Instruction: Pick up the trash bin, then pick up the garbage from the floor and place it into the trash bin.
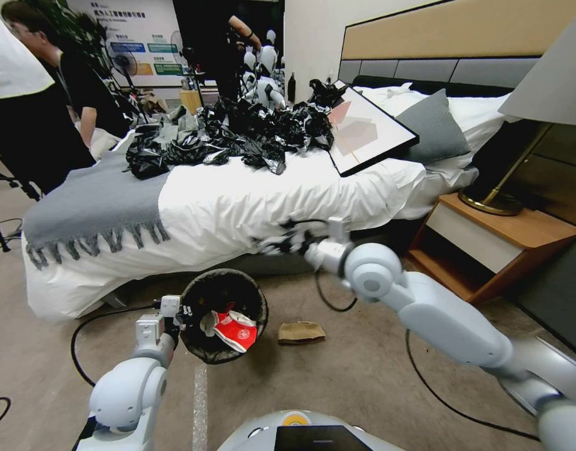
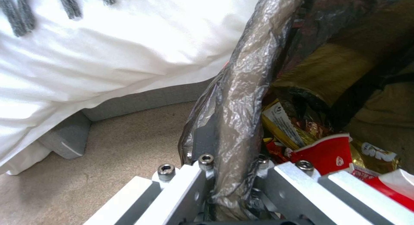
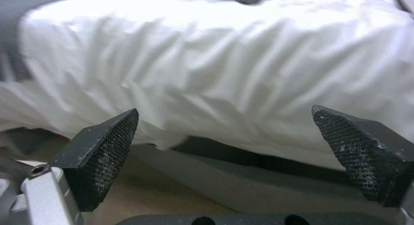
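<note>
My left gripper (image 1: 183, 313) is shut on the rim of the trash bin (image 1: 200, 294), a small round bin with a black liner, held in front of the bed. In the left wrist view the liner-covered rim of the trash bin (image 2: 241, 99) passes between my fingers (image 2: 190, 183). Inside lies garbage: a red-and-white packet (image 1: 236, 331) (image 2: 328, 150) and yellow wrappers (image 2: 280, 121). A flattened brown paper bag (image 1: 300, 332) lies on the floor just right of the bin. My right gripper (image 1: 277, 243) (image 3: 224, 154) hangs open in front of the bed's side, above and beyond the bag.
A bed (image 1: 250, 194) with white sheets, a grey throw (image 1: 94, 200), a heap of black plastic bags (image 1: 231, 134) and a framed picture (image 1: 369, 128) stands ahead. A wooden nightstand (image 1: 494, 241) with a lamp is at the right. Cables (image 1: 94, 319) cross the carpet.
</note>
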You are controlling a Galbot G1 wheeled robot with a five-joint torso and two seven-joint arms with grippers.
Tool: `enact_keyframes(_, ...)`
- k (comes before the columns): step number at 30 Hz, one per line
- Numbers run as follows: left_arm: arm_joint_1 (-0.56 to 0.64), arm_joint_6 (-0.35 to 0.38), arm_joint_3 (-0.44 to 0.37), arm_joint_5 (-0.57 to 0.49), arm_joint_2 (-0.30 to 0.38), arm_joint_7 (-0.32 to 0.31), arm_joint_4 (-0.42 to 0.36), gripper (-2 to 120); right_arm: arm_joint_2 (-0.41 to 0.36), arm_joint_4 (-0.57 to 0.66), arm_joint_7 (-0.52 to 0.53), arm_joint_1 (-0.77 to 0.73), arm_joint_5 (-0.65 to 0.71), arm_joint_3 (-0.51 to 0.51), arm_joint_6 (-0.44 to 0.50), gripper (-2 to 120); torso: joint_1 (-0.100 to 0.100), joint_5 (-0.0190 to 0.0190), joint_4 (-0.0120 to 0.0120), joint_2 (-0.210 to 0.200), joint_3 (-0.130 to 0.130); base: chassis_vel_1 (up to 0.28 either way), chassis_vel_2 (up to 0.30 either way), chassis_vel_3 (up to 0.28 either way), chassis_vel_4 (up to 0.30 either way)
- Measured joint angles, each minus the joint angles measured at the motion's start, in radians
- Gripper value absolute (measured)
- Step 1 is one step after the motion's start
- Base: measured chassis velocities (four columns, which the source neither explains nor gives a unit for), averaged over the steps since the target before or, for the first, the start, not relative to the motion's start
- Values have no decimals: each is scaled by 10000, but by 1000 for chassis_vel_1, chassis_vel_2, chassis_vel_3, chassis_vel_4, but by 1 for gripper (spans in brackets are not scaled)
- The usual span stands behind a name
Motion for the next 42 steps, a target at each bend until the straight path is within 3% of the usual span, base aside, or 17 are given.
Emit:
enact_keyframes(2,10,0,-29,-20,1,-1,-14,0,-88,-24,-55,-296,-135,248,33,100,0,0,0,0,0,0,0,0,0)
enact_keyframes(4,2,0,-187,-77,-68,-18,-47,0,-196,-151,-216,-1597,-650,1067,188,100,0,-3,6,0,0,0,0,0,0)
enact_keyframes(9,1,0,-394,-209,-56,-22,-61,0,-67,-587,-818,-3054,-1888,1419,437,100,0,-1,2,0,0,0,0,0,0)
enact_keyframes(18,27,0,-619,-359,-23,-23,-51,0,143,-2465,-1670,-3318,-3508,-7,791,100,0,-4,6,0,0,0,0,0,0)
enact_keyframes(30,-52,0,-359,-116,-117,-28,131,0,238,-3631,-2267,-2354,-3716,-2119,874,100,0,-7,4,0,0,0,0,0,0)
enact_keyframes(42,-98,0,-271,-29,-128,-29,285,0,545,-4400,-2399,-2214,-3945,-2978,935,100,0,-5,4,0,0,0,0,0,0)
